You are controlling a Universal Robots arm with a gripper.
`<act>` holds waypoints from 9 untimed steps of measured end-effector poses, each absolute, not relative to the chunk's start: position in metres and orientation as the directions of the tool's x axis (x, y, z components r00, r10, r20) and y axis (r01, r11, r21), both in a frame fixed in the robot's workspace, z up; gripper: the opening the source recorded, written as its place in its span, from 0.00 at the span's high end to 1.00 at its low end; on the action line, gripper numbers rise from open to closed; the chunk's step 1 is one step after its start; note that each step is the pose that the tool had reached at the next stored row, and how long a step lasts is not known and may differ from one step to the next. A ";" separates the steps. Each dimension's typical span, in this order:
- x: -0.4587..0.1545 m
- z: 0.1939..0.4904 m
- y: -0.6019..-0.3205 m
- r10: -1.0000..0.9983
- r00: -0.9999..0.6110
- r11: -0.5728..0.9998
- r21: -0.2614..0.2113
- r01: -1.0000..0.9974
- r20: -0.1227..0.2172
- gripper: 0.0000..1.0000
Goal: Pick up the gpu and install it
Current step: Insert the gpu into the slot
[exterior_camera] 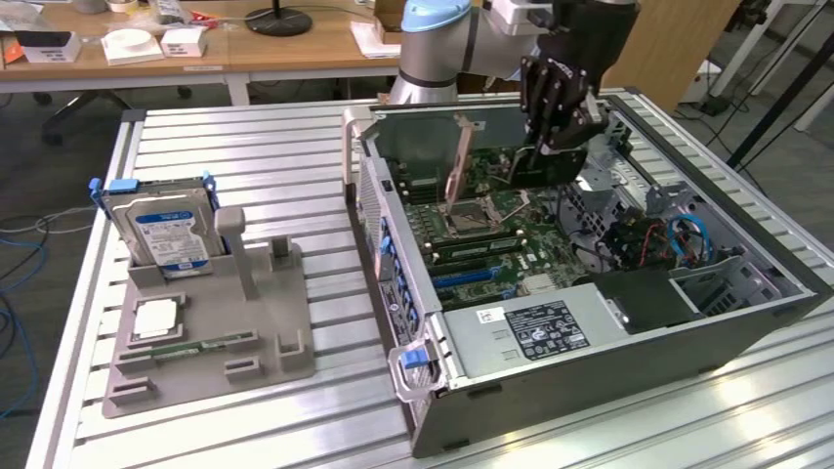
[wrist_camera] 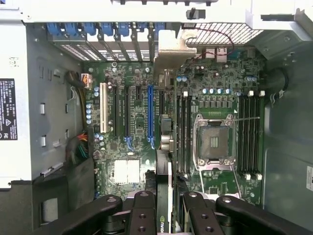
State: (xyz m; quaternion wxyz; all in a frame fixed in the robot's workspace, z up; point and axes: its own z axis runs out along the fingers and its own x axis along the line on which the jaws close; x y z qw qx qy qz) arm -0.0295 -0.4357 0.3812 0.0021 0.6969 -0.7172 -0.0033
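We hold the thin black gpu card clamped in our dark gripper above the open grey computer case's green motherboard, picked up but not yet seated.

Between the fingers, the edge of the gpu carries the NVIDIA eye logo and the first letters of the brand name in white. Well away from the fingers, the black label on the power supply and the blue label on the hard drive bear print too small to read.
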 end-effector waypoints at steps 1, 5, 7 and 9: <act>-0.030 0.380 -0.436 -1.000 -0.029 0.029 0.007 -1.000 -0.002 0.74; -0.030 0.377 -0.436 -1.000 -0.029 0.029 0.007 -1.000 -0.002 0.74; -0.030 0.375 -0.436 -1.000 -0.029 0.029 0.007 -1.000 -0.002 0.74; -0.030 0.374 -0.436 -1.000 -0.029 0.029 0.007 -1.000 -0.002 0.74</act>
